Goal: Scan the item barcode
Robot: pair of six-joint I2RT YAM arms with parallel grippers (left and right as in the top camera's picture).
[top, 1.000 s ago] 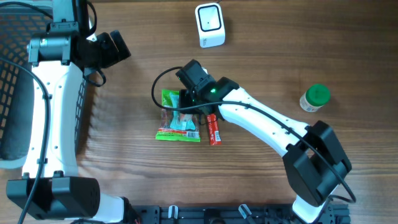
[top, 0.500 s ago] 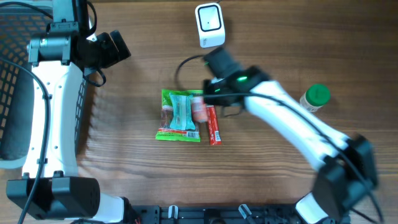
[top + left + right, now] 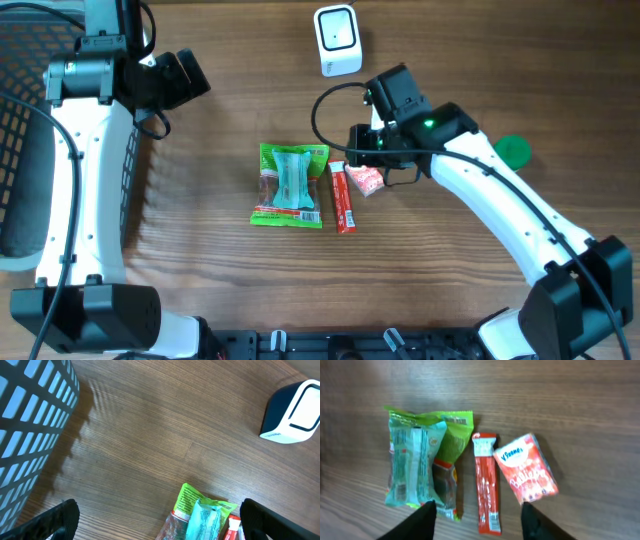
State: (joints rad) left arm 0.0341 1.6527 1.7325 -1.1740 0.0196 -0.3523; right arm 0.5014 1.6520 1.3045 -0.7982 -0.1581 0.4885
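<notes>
Hovering spread and empty over the small red packet (image 3: 526,469) lying mid-frame on the tabletop (image 3: 580,400), the right gripper (image 3: 479,510) could pinch the neighbouring red stick (image 3: 486,485) too if it drops off-centre, while the left gripper (image 3: 160,520) idles wide open.

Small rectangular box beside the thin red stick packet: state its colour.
The small rectangular box is red with white lettering, clearest in the right wrist view.

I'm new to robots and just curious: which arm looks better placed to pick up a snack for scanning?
Right. The right end effector, open, hovers directly over the red box, red stick and green pack, with the scanner close by. The left end effector sits farther off beside the basket.
</notes>
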